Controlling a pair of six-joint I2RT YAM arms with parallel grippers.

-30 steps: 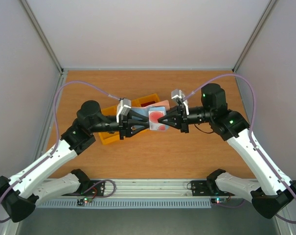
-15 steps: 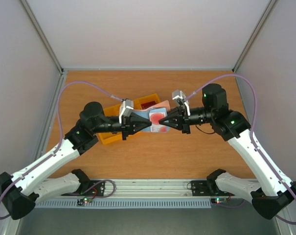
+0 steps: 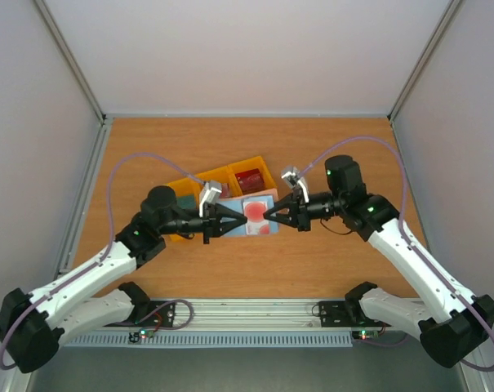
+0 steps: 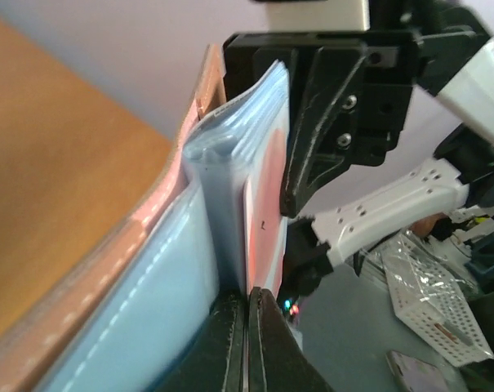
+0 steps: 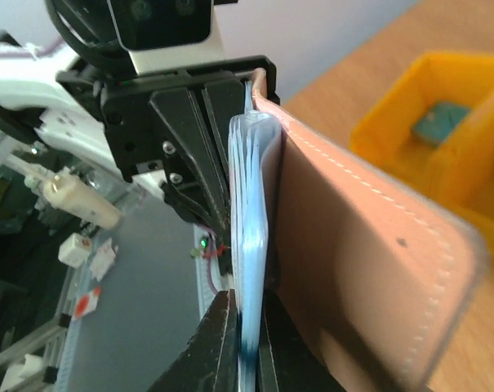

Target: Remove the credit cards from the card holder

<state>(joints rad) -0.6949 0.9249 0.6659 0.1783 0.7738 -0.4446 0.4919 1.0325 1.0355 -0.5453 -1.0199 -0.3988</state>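
Observation:
The card holder (image 3: 261, 229) hangs open between my two grippers above the table, taupe outside (image 5: 353, 261), pale blue inside (image 4: 149, 286). A whitish-pink credit card with a red blotch (image 3: 255, 208) sits in it. My left gripper (image 3: 239, 221) is shut on that card's edge (image 4: 264, 196), fingertips together (image 4: 248, 298). From the other side, my right gripper (image 3: 268, 216) is shut on a pale blue pocket panel (image 5: 251, 245), which is pinched between its fingers (image 5: 248, 302). A dark red card (image 3: 248, 179) and a teal card (image 5: 442, 121) lie in the yellow tray.
The yellow three-compartment tray (image 3: 222, 174) stands just behind the grippers, partly covered by the left arm. Grey walls close the table's left, back and right sides. Both arms' cables loop above the tabletop.
The left gripper has closed on the card's edge. Both grippers and the holder have moved down toward the table.

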